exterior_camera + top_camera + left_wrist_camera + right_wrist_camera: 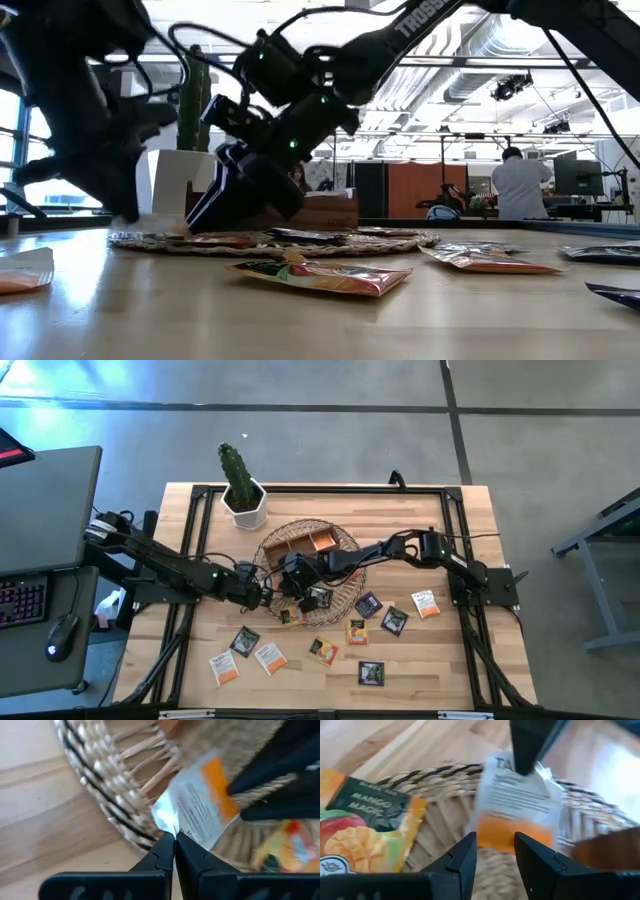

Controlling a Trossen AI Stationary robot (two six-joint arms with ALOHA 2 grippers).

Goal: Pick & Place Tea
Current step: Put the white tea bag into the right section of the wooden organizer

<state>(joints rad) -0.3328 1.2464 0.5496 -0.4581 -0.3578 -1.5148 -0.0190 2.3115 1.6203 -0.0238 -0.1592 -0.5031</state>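
Note:
My left gripper (174, 840) is shut on an orange-and-white tea sachet (200, 807) above the rim of the round wicker mat (107, 795). My right gripper (495, 851) is open. Its fingers (465, 852) stand on either side of the sachet's orange end (512, 832). In the high view both grippers meet over the mat's near-left part (285, 585). The brown compartment box (300, 543) sits on the mat. A mango sachet (367, 827) lies at the mat's edge. Several more sachets (269, 657) lie flat on the table. My left gripper pinches the sachet's white corner (167, 822) between its two fingertips. The sachet is lifted clear over the mat's rim and tilted, its orange end pointing away toward the right gripper. My right gripper's open fingers flank the orange end; whether they touch it I cannot tell.
A cactus in a white pot (242, 500) stands at the far-left of the table, behind the mat. Loose sachets are spread over the near half (371, 673) and toward the right (426, 603). A person in white (518, 185) stands in the room beyond.

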